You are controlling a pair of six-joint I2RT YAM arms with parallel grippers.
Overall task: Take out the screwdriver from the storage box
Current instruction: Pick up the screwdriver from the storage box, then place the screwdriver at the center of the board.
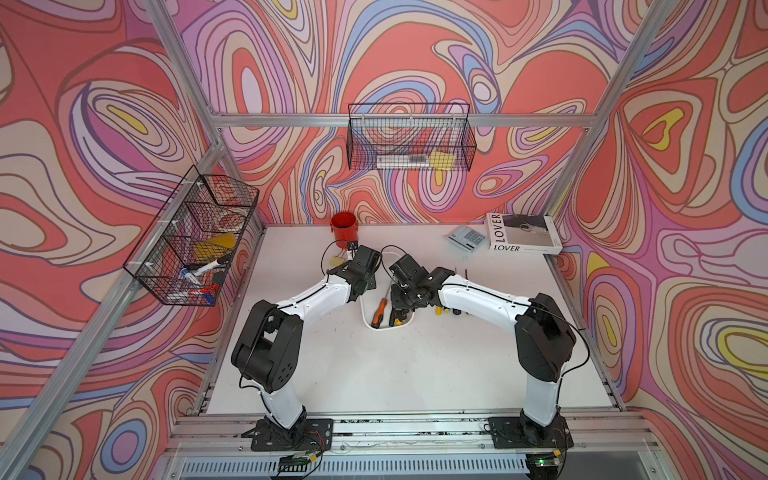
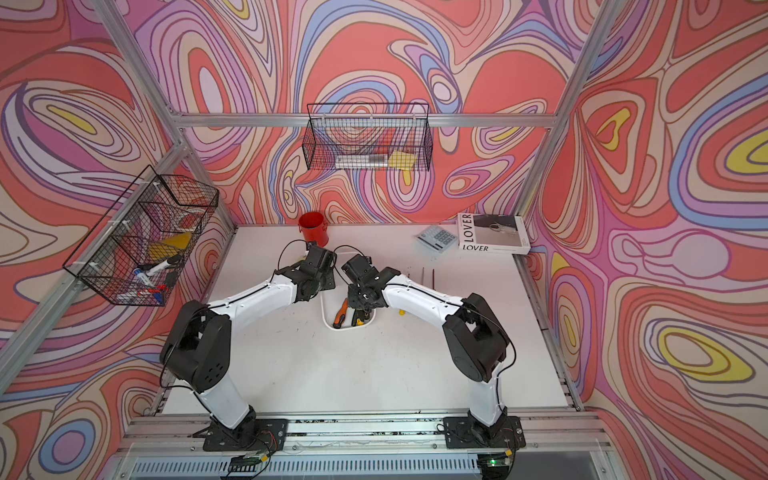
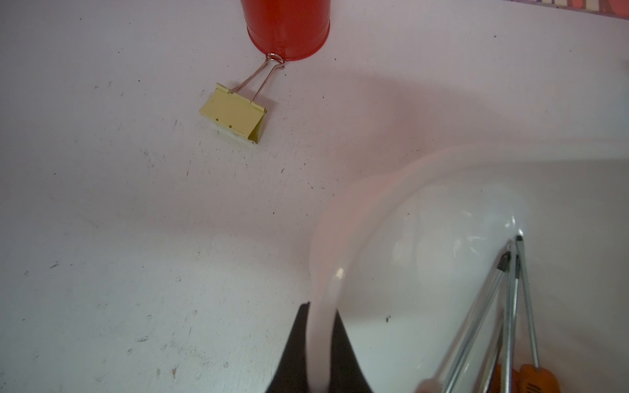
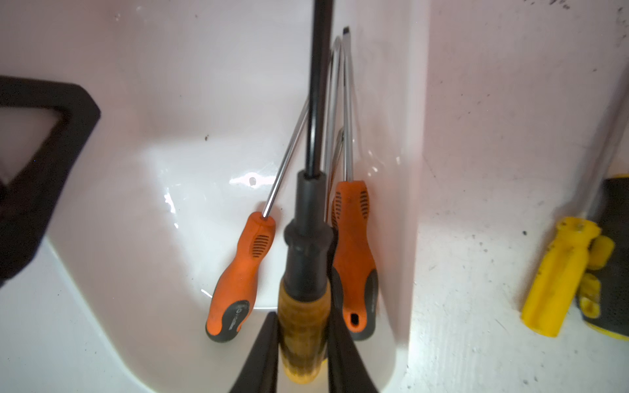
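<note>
The storage box (image 1: 383, 328) (image 2: 341, 327) is a shallow white tub in the middle of the table, between the two arms. My left gripper (image 3: 321, 308) (image 1: 367, 287) is shut on its rim (image 3: 326, 238), one finger on each side of the wall. Inside lie several screwdrivers. My right gripper (image 4: 303, 316) (image 1: 401, 308) is shut on the amber-and-black handle of one screwdriver (image 4: 306, 258), whose dark shaft points away from the wrist camera. Two orange-handled screwdrivers (image 4: 245, 268) (image 4: 354, 258) lie on either side of it. One orange handle (image 1: 379, 312) (image 2: 341, 312) shows in both top views.
A red cup (image 1: 344, 226) stands at the back with a yellow binder clip (image 3: 235, 114) beside it. Yellow-handled screwdrivers (image 4: 558, 279) lie on the table right of the box. A calculator (image 1: 467, 238) and book (image 1: 523, 232) sit back right. Wire baskets (image 1: 191, 237) (image 1: 411, 137) hang on the frame.
</note>
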